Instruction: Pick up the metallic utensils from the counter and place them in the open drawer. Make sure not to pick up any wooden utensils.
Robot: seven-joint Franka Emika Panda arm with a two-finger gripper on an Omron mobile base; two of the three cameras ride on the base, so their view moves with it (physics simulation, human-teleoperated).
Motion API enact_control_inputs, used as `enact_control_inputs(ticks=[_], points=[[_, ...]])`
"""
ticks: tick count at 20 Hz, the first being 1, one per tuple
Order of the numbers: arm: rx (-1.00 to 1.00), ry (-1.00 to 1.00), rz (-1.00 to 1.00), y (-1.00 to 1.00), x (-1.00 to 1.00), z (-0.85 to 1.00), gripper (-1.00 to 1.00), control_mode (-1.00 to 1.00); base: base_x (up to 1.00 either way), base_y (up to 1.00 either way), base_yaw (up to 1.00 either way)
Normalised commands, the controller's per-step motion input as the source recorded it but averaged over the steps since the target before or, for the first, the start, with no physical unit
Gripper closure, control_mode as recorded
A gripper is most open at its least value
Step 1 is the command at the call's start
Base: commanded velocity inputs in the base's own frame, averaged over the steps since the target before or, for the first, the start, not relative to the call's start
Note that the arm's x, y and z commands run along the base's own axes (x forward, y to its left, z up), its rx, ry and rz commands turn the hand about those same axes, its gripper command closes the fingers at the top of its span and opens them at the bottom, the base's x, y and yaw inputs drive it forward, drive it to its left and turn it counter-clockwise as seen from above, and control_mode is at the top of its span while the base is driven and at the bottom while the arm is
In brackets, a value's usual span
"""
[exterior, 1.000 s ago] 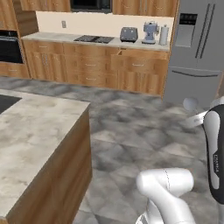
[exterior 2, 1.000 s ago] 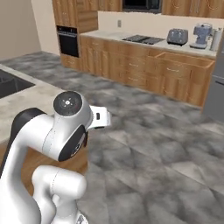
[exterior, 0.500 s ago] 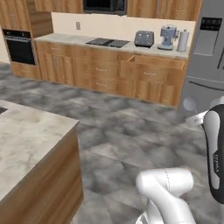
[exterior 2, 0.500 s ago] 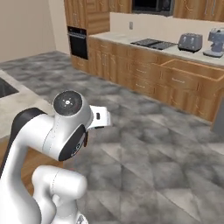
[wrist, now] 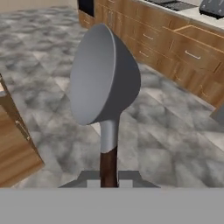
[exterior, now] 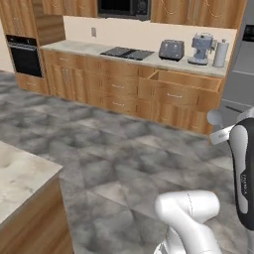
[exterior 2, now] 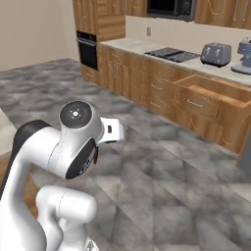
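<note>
Carrying: a grey metal spoon (wrist: 103, 74) with a dark brown handle stands up from the gripper (wrist: 108, 180) in the hand view.
Gripper: pressed together on the low end of the spoon's handle, with the neck and the whole bowl free above the grip.
Drawer: the open drawer (exterior: 184, 83) juts from the row of wooden fronts under the far counter (exterior: 99, 49), just below the toaster (exterior: 171, 49). It is well apart from the arm, across bare grey floor (exterior: 124, 158).
Island: 1 corner of the island counter (exterior: 22, 173) shows at the lower left of the left base view, with no utensils on that part.
Step, as judged: hauling 1 metal piece over to the drawer, with the release not yet due.
Risk 1: the pinch sits low on a thin handle with a big head above it, so a jolt could make the spoon pivot or slide out.
Risk 2: letting go too early would drop it on the floor or against the drawer's front.
Risk 3: the drawer is shallow and the spoon is upright, so unless it is lowered and laid flat it may catch on the rim or tip out.
Hidden 1: the fingertips are cut off at the bottom of the hand view, so how much handle is clamped is unclear.
Hidden 2: the drawer's floor is partly screened by its own walls, and what lies inside cannot be told.
Hidden 3: most of the island is out of frame, so what remains there cannot be told.
</note>
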Motion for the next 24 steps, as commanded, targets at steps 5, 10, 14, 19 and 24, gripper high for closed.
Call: enact_control_inputs(ticks=[5, 10, 14, 19, 24], points=[[0.0, 0.0, 0.0, 0.0, 0.0, 0.0, 1.0, 1.0, 1.0, -1.0, 0.08], [0.0, 0.0, 0.0, 0.0, 0.0, 0.0, 1.0, 1.0, 0.95, -1.0, 0.14], [0.0, 0.0, 0.0, 0.0, 0.0, 0.0, 1.0, 1.0, 0.86, -1.0, 0.26], [0.0, 0.0, 0.0, 0.0, 0.0, 0.0, 1.0, 1.0, 0.54, -1.0, 0.29], [0.0, 0.0, 0.0, 0.0, 0.0, 0.0, 1.0, 1.0, 0.01, -1.0, 0.24]])
